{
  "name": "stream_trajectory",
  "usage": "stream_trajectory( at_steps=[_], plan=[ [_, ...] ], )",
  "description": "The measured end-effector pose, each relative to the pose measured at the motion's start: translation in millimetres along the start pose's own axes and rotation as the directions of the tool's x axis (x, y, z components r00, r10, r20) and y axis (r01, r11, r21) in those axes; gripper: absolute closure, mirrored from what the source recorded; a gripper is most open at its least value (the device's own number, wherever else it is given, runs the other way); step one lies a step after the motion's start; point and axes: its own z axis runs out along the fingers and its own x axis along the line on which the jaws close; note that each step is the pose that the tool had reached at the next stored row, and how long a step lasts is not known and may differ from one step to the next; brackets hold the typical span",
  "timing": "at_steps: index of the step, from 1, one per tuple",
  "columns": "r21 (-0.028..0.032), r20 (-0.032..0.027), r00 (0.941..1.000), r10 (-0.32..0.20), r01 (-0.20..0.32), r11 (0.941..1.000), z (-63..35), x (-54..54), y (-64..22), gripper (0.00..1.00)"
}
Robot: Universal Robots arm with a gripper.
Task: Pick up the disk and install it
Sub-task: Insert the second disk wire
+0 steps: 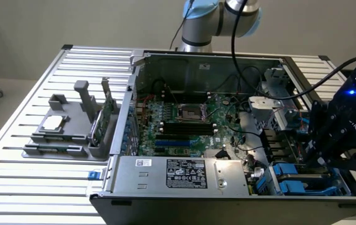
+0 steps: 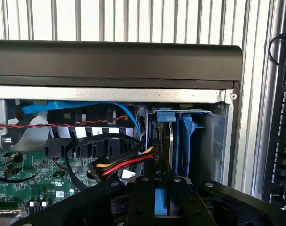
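The gripper (image 2: 162, 188) is pinching, nearly closed, on the blue-framed edge of the disk (image 2: 162, 141). The disk is standing on edge in the drive bay (image 1: 303, 180), at the computer case's (image 1: 165, 58) near corner, by the bench's (image 1: 15, 140) edge on the exterior view's right. The disk is sitting just beside a neighbouring blue carrier (image 2: 187, 141) and near the red-and-yellow power cable (image 2: 129, 165). So, as I am judging it, a slight tilt risks jamming the frame against that carrier or snagging the cable, and so narrow a hold risks slipping off.

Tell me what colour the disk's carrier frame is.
Blue; the disk's carrier frame shows best in the wrist view.
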Motion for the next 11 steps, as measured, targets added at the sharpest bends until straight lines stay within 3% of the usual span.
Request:
stream_trajectory(
  at_steps=[4, 8, 11],
  plan=[
    [0.0055, 0.0004, 0.9999, 0.012, -0.012, 0.9999, 0.0, 0.9, 2.1, 0.83],
    [0.0100, 0.0111, 0.9997, 0.020, -0.020, 0.9997, 0.1, 1.4, 5.6, 0.83],
    [0.0202, 0.0124, 0.9994, 0.033, -0.033, 0.9993, 0.4, 1.6, 6.0, 0.83]
  ],
)
